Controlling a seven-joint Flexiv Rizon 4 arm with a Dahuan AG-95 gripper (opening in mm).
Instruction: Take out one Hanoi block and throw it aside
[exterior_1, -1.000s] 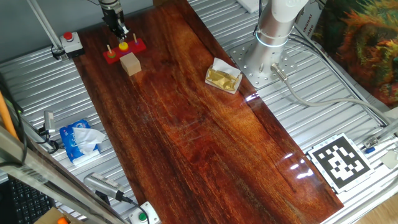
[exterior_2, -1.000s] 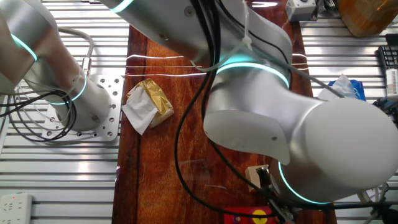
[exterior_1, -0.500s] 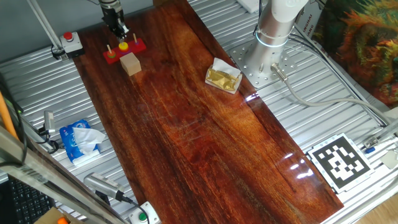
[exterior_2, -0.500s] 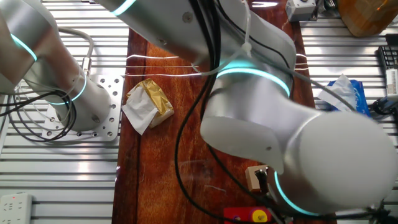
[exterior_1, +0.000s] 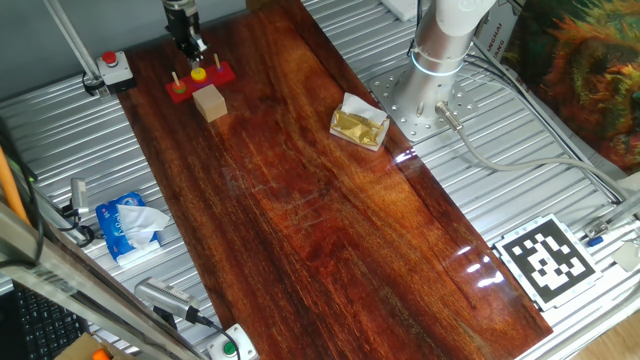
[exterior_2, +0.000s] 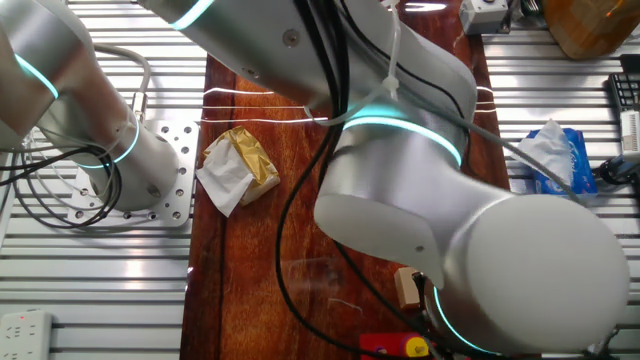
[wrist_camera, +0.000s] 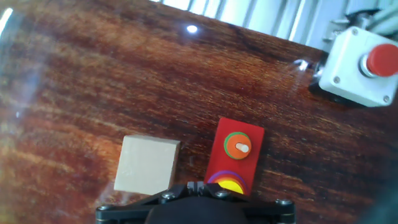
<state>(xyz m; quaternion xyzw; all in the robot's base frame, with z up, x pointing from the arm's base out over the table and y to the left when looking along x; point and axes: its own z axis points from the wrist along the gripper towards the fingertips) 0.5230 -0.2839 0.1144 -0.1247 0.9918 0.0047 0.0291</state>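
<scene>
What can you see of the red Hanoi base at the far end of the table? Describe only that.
The red Hanoi base is a flat red rectangular board lying on the dark wooden table, next to the tan cube; whether they touch is unclear. In the hand view, one peg carries a stack of discs, green under orange, with the pale peg tip showing. The yellow Hanoi block sits on the middle peg, partly hidden by the gripper above it. No contact with the fingers shows.
</scene>
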